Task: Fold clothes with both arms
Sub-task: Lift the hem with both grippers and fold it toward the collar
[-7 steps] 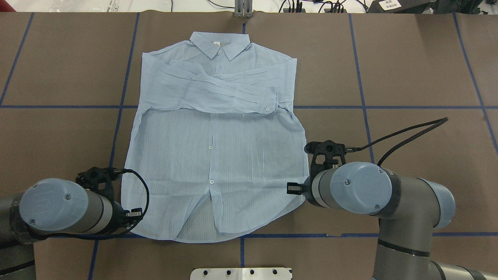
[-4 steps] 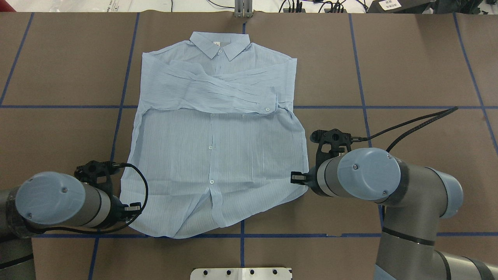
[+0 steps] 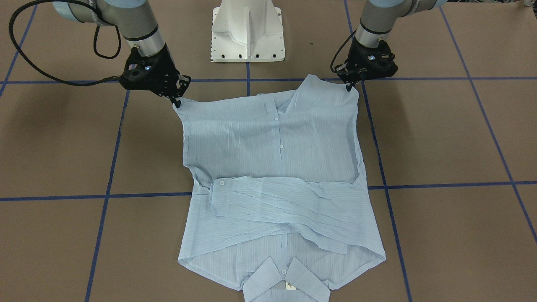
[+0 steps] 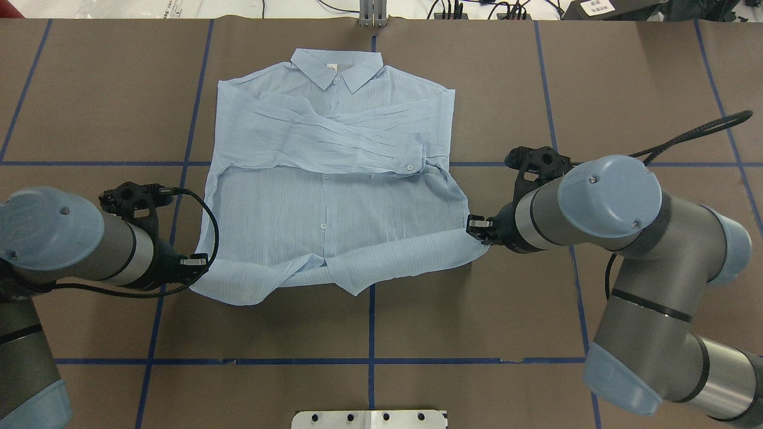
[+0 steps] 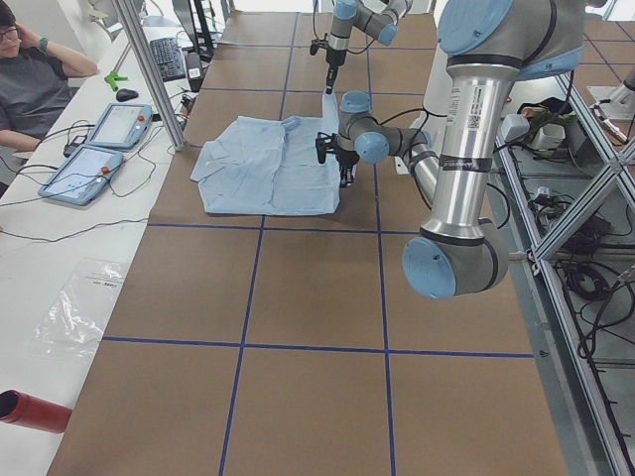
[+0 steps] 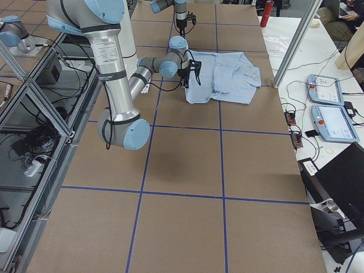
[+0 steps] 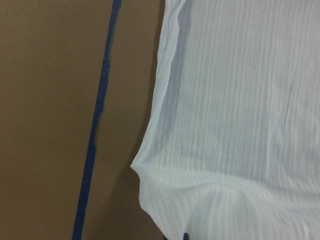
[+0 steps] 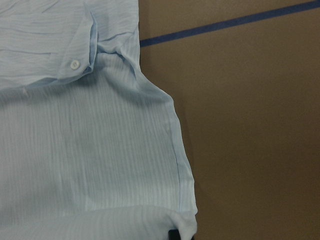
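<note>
**Two-arm fold, hem-to-collar stage.** The shirt (image 4: 334, 196) lay face up near the middle of the table (image 4: 626, 89), with its collar (image 4: 337, 68) on the side far from the robot. Both sleeves (image 4: 346, 140) were crossed over the chest, so the body formed one plain panel ready to be doubled.

The left gripper (image 3: 349, 87) and the right gripper (image 3: 176, 103) each stood at one corner of the hem (image 4: 357, 271). Each had its fingers pinched nearly together on that corner of cloth and held nothing else (in the wrist views the fabric gathered toward the bottom edge of the frame, where the fingers sat, but the fingertips themselves barely showed).

The two corners were held off the table. Between them the thin cloth sagged, and the near edge formed a soft, uneven roll. Gripping the outer corners rather than the middle kept the hem stretched across its width, which probably served to stop the sheer fabric bunching. The collar end rested flat and acted as the anchor.

Judged from this layout, the step in hand was carrying the hem over toward the collar; the fold was begun but not laid. The open front of the hem, above the blue tape line (image 4: 371, 310), hung lower than the corners and might crease if set down unevenly.
</note>
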Robot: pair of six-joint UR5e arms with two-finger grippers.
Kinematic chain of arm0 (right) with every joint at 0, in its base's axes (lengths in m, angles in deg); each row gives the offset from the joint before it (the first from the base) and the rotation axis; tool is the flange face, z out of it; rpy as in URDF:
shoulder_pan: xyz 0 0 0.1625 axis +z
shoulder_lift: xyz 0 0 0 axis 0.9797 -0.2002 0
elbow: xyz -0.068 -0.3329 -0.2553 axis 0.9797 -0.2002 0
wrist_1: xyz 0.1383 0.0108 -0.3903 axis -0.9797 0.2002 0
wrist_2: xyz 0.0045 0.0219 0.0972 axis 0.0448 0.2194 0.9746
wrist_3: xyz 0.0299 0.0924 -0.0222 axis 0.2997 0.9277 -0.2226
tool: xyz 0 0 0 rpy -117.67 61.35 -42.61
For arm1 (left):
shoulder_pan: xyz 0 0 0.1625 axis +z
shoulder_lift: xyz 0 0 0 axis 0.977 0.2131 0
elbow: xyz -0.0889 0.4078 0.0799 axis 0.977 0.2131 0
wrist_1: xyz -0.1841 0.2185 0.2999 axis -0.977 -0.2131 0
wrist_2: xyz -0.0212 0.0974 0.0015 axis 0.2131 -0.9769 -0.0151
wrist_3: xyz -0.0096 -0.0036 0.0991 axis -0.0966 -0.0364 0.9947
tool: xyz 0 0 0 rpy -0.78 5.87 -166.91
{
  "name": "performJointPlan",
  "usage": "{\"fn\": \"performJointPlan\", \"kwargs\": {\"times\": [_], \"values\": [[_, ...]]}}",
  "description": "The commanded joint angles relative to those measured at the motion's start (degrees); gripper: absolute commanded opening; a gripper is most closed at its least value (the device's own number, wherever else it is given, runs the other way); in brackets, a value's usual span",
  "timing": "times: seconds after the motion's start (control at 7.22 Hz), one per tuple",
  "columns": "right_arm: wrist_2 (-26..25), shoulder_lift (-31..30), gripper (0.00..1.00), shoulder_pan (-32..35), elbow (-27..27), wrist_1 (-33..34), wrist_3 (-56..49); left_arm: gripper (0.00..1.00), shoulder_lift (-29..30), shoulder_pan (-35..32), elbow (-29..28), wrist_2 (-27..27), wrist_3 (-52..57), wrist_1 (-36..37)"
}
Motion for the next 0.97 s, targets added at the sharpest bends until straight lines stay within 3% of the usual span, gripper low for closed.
{"fn": "performJointPlan", "kwargs": {"times": [0.0,0.42,0.83], "values": [[4.29,2.09,0.0,6.11,-1.52,-2.09,-0.08,0.0,4.03,-6.59,-0.81,3.98,0.15,-0.2],[4.47,8.77,0.0,10.94,-9.85,-2.0,0.18,0.0,12.45,-15.74,-10.18,4.79,3.37,-0.98],[5.87,18.09,0.0,16.3,-22.41,-2.18,-1.91,0.0,18.43,-22.24,-25.62,5.4,3.4,-12.55]]}}
